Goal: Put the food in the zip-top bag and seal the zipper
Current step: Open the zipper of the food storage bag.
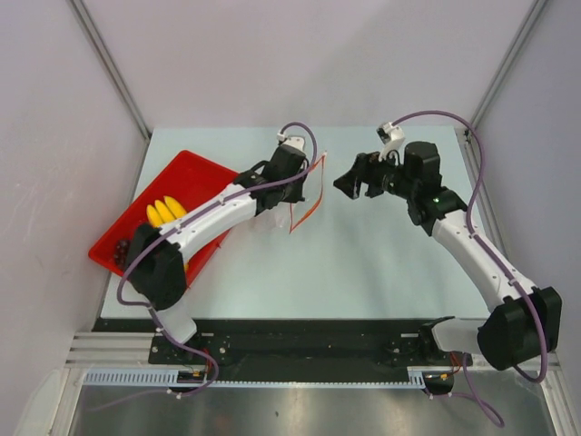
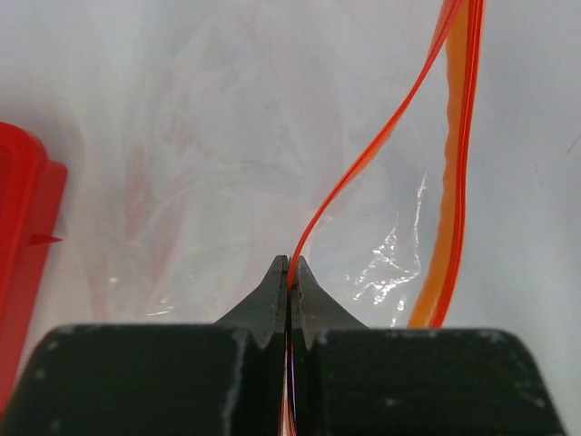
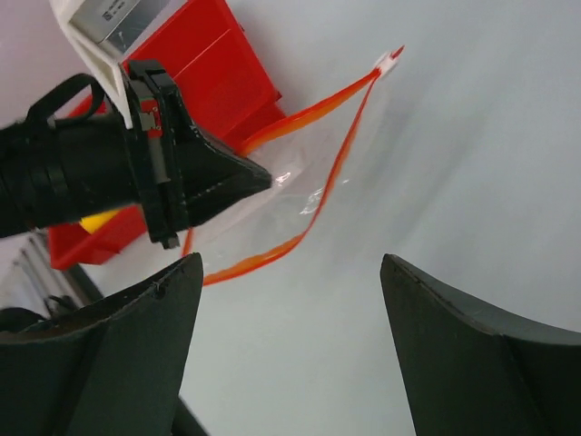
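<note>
The clear zip-top bag [image 1: 302, 193] lies right of the red tray, its mouth parted. My left gripper [image 2: 289, 272] is shut on one lip of the red-orange zipper [image 2: 381, 145], which curves up towards the other strip. From the right wrist view, the left gripper [image 3: 259, 177] pinches the bag [image 3: 272, 213] at its zipper [image 3: 263, 259]. My right gripper [image 1: 359, 186] stands open right of the bag, nothing between its fingers [image 3: 290, 272]. The food stays in the tray: a yellow banana bunch [image 1: 166, 212] and dark grapes [image 1: 120, 250].
The red tray [image 1: 195, 173] sits at the table's left, partly under the left arm, and its corner shows in the left wrist view [image 2: 18, 236]. Grey walls close in the left, right and back sides.
</note>
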`<control>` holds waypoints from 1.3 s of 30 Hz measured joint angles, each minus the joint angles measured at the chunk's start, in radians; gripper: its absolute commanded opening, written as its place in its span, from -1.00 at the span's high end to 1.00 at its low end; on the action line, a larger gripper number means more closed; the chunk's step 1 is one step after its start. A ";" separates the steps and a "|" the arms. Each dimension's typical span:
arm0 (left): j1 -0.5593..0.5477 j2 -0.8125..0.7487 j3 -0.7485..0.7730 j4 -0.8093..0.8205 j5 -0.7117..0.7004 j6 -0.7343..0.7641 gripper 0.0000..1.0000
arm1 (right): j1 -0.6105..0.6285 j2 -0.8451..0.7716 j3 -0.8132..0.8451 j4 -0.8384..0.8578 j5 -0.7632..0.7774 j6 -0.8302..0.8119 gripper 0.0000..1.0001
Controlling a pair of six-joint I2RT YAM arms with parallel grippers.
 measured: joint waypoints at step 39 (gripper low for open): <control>0.130 -0.164 -0.175 0.018 0.097 -0.009 0.98 | -0.060 0.064 0.028 -0.206 -0.063 0.076 1.00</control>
